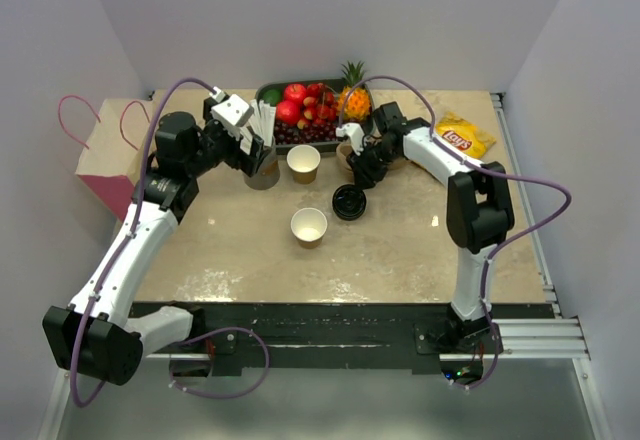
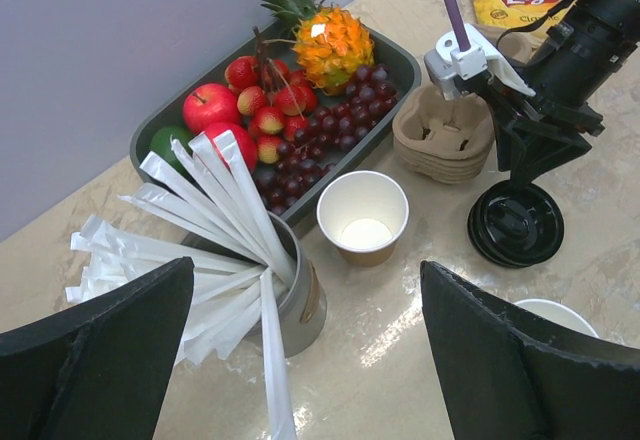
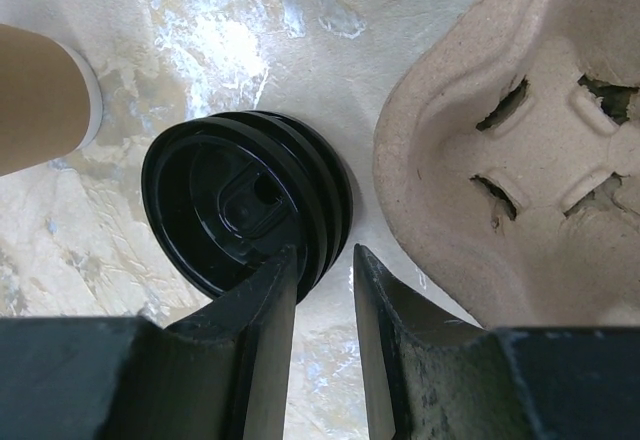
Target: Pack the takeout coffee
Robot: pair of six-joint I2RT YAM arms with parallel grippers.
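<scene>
No lidded takeout coffee shows in any view. Two lidless brown paper cups stand on the table, one farther back (image 1: 303, 163) (image 2: 363, 216) and one nearer (image 1: 309, 227) (image 2: 548, 312). Between them and to the right lies a stack of black lids (image 1: 349, 202) (image 2: 516, 223) (image 3: 235, 210). My right gripper (image 1: 358, 178) (image 3: 326, 252) hangs just over that stack's right rim, its jaws a narrow gap apart with nothing clamped. My left gripper (image 1: 255, 140) (image 2: 307, 265) stands wide open and empty above a metal holder of wrapped straws (image 1: 262, 168) (image 2: 305, 305).
A stack of pulp cup carriers (image 1: 347, 155) (image 2: 445, 135) (image 3: 520, 160) lies right beside the lids. A dark tray (image 1: 270, 88) (image 2: 150, 135) of fruit sits at the back. A chips bag (image 1: 462, 137) lies at back right, and a pink paper bag (image 1: 105, 160) stands off the table's left edge.
</scene>
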